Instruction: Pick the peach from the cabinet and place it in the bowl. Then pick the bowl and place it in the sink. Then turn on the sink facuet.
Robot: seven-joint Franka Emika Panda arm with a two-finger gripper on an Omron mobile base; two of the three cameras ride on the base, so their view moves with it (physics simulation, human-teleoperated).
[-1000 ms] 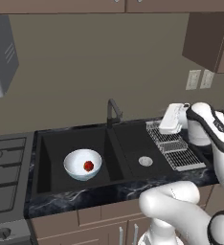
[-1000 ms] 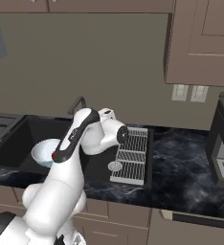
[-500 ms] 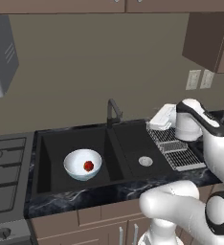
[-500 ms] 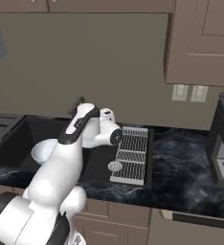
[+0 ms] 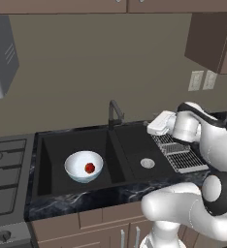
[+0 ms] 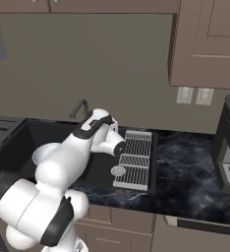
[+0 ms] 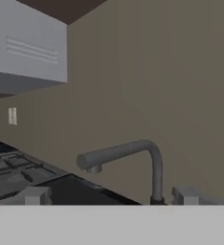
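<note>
A: Where does the peach [image 5: 89, 167] stand?

B: Inside the bowl [image 5: 84, 166], and the bowl sits on the floor of the left basin of the sink [image 5: 130, 145]. So by the look of it the first two steps are done.

A: Which leaves the tap.

B: Yes. The faucet [image 7: 126, 161] (a grey gooseneck at the back of the sink) shows no water that I can see, so I judge it not yet turned on.

A: And the gripper [image 5: 155, 127]?

B: Hovering over the right basin, just right of the faucet and pointed toward it. Its fingers [image 7: 186, 195] stand spread fully wide with nothing between them.

A: Touching the faucet?

B: Not yet; it looks near, but apart.
</note>
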